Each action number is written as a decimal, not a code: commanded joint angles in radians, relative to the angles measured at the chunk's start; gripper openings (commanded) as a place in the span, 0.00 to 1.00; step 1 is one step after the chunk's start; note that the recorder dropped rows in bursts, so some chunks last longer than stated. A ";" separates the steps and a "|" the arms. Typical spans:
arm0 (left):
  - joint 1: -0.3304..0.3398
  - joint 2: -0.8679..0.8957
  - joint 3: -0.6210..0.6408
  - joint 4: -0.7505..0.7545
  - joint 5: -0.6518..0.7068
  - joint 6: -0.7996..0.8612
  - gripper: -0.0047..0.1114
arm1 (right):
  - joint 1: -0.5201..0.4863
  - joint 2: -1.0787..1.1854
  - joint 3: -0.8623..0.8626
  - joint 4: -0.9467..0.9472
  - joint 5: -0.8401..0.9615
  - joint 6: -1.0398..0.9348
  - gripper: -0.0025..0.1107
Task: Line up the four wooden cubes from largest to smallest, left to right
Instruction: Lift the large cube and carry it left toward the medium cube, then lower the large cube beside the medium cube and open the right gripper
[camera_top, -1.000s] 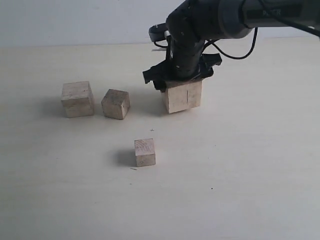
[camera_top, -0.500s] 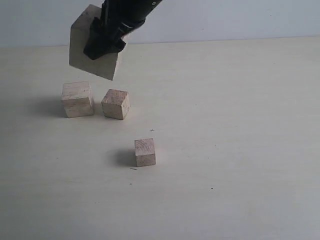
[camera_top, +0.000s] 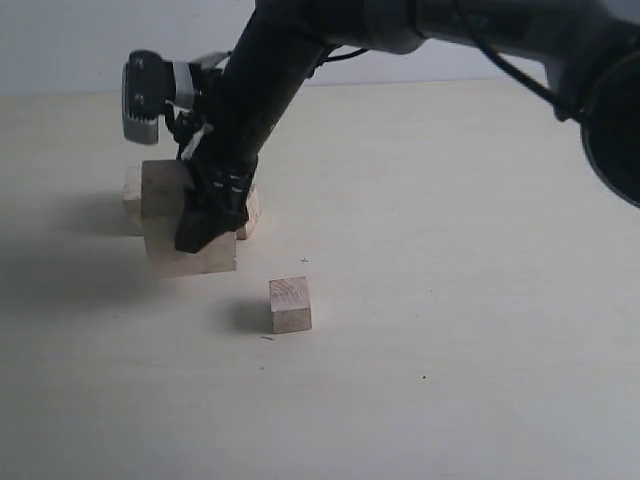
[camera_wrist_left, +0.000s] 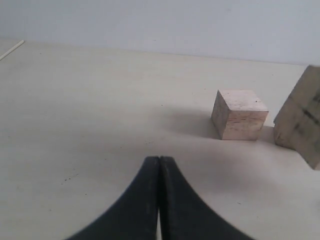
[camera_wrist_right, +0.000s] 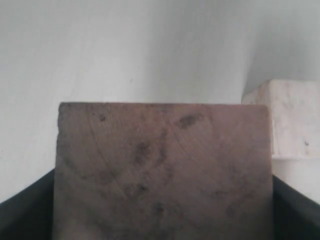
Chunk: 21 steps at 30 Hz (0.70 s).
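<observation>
The largest wooden cube (camera_top: 165, 230) hangs low and slightly tilted at the left, with my right gripper (camera_top: 192, 238) shut on it; one dark finger (camera_top: 205, 215) crosses its front. It fills the lower middle of the right wrist view (camera_wrist_right: 165, 170). Just behind it two mid-sized cubes are mostly hidden, showing only as a sliver (camera_top: 131, 195) and a corner (camera_top: 250, 212). The smallest cube (camera_top: 290, 305) sits alone nearer the front. In the left wrist view my left gripper (camera_wrist_left: 159, 160) is shut and empty above bare table, with one mid-sized cube (camera_wrist_left: 239, 114) and the held cube (camera_wrist_left: 301, 125) ahead of it.
The right arm (camera_top: 300, 60) stretches across from the upper right over the pale tabletop (camera_top: 480, 300). A pale wall (camera_top: 60, 40) runs behind the table's far edge. Another cube (camera_wrist_right: 295, 120) stands beside the held one in the right wrist view.
The right gripper lifted the largest cube from the middle, swung it left over the two mid-sized cubes, and has now lowered it in front of them. The other cubes have stayed put.
</observation>
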 joint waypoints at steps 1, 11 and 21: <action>-0.007 -0.006 0.004 -0.006 -0.013 0.000 0.04 | 0.013 0.027 -0.010 -0.101 -0.058 0.120 0.02; -0.007 -0.006 0.004 -0.006 -0.013 0.000 0.04 | 0.005 0.085 -0.010 -0.197 -0.133 0.152 0.02; -0.007 -0.006 0.004 -0.006 -0.013 0.000 0.04 | -0.064 0.089 -0.010 -0.204 -0.211 0.177 0.02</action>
